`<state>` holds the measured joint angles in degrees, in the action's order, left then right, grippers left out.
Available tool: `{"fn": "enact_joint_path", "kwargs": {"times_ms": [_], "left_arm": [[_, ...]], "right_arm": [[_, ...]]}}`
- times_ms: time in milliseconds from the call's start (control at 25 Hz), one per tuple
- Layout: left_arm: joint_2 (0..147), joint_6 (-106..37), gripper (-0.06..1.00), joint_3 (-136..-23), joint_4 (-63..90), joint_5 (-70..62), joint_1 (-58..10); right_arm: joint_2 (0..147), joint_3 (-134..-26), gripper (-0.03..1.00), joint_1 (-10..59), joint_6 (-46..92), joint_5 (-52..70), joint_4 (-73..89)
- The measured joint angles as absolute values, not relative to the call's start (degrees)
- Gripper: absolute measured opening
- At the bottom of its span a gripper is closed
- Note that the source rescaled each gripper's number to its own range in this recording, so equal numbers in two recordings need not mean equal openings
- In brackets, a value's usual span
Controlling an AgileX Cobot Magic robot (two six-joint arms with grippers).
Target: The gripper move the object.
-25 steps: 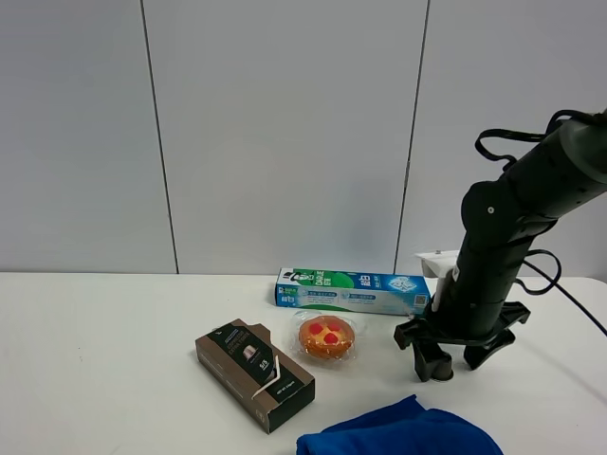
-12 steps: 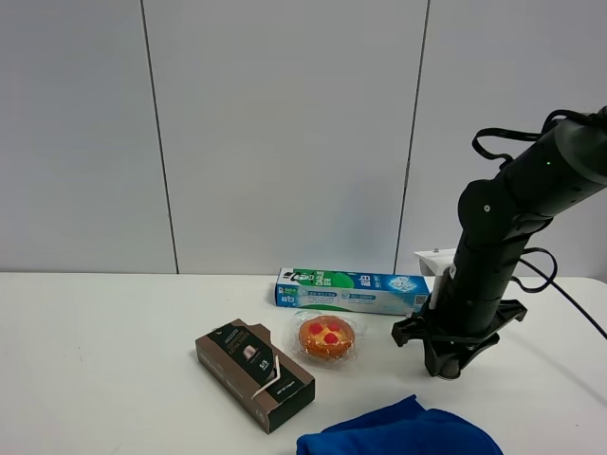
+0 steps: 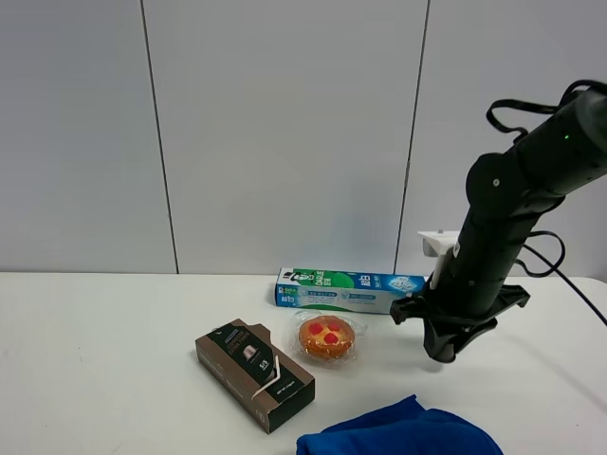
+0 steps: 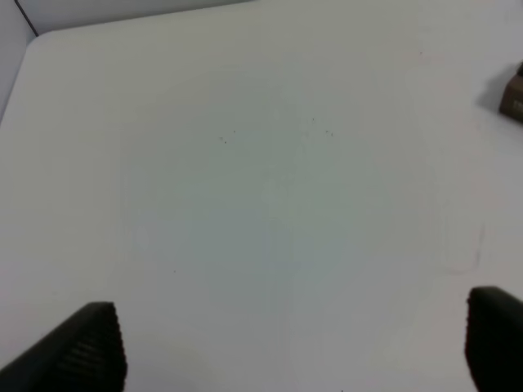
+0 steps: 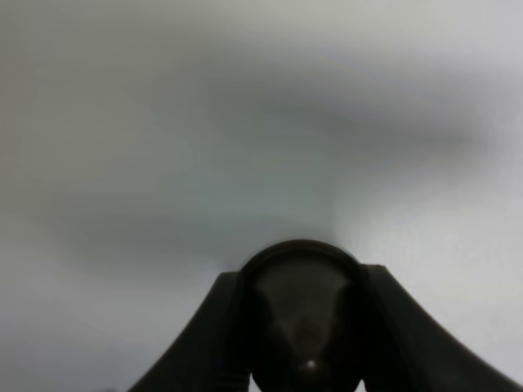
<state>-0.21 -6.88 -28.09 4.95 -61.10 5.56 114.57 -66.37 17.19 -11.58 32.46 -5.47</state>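
Note:
My right gripper (image 3: pixel 443 353) hangs from the dark grey arm at the right, pointing down, a little above the white table (image 3: pixel 104 370). Its black fingers are closed together. In the right wrist view the fingers (image 5: pixel 225 343) are shut on the small dark brown coffee capsule (image 5: pixel 302 314), seen rim-on between them. In the high view the capsule is hidden by the fingers. My left gripper (image 4: pixel 290 343) is open and empty over bare table; it is out of the high view.
A long dark brown carton (image 3: pixel 254 373) lies left of centre; its corner shows in the left wrist view (image 4: pixel 516 94). A wrapped orange tart (image 3: pixel 326 336) and a green-blue toothpaste box (image 3: pixel 349 289) lie just left of the right gripper. A blue cloth (image 3: pixel 398 432) lies at the front edge.
The right gripper's fingers went from spread open at the table to closed together. The gripper has since risen a little off the table. The other objects have not moved.

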Motion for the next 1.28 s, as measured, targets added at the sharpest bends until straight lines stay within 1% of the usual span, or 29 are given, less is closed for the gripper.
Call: {"fn": "enact_joint_path", "kwargs": {"times_ms": [160, 280, 400, 600, 800, 920, 1120, 1280], "left_arm": [[-0.2, -6.9, 1.00, -28.1, 4.9, -61.1, 5.6], [-0.2, -6.9, 1.00, -28.1, 4.9, -61.1, 5.6], [-0.2, -6.9, 1.00, -28.1, 4.9, -61.1, 5.6], [-0.2, -6.9, 1.00, -28.1, 4.9, -61.1, 5.6], [-0.2, -6.9, 1.00, -28.1, 4.9, -61.1, 5.6], [-0.2, -6.9, 1.00, -28.1, 4.9, -61.1, 5.6], [-0.2, -6.9, 1.00, -28.1, 4.9, -61.1, 5.6], [-0.2, -6.9, 1.00, -28.1, 4.9, -61.1, 5.6]], "right_arm": [[109.7, -66.4, 0.00, 17.5, -9.1, 32.4, -2.5], [106.6, -67.5, 0.00, 19.3, -4.7, 34.0, 0.7], [105.3, -73.0, 0.00, 23.7, 0.0, 39.0, 3.0], [105.5, -85.8, 0.00, 32.2, 2.5, 44.7, 5.2], [108.9, -95.7, 0.00, 39.4, 3.8, 50.1, 5.3], [112.8, -99.7, 0.00, 42.6, 5.3, 53.5, 5.3], [120.2, -105.8, 0.00, 47.0, 6.9, 59.1, 5.3], [125.8, -110.8, 0.00, 48.8, 7.6, 61.6, 4.8]]}}
